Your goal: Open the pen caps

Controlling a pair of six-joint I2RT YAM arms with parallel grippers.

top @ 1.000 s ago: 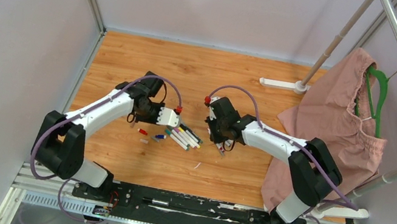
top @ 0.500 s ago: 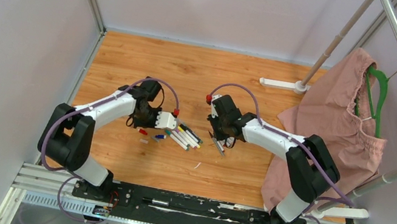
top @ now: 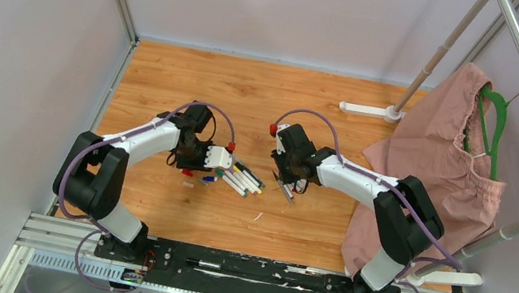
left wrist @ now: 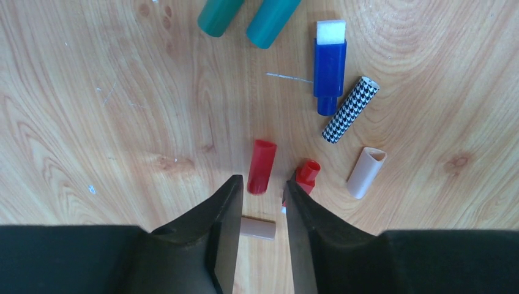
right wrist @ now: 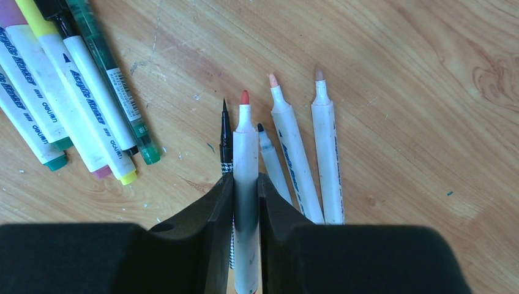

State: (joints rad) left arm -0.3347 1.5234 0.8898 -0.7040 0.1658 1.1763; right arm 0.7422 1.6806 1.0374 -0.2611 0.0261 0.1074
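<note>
Hovering over loose pen caps, left of centre on the worktop.
Your left gripper stands parted, a beige cap lying free between its fingers; your right gripper straddles an uncapped red-tipped marker near mid-worktop.

I see six loose pen caps lying flat on the wood, just left of the marker cluster. Close up, two teal caps sit side by side on their markers. A blue cap with a white end lies beside a black-and-white houndstooth cap. A red cap lies near a second red cap, which is partly hidden. A tan cap shows its open mouth, and a shorter tan cap lies crosswise.
</note>
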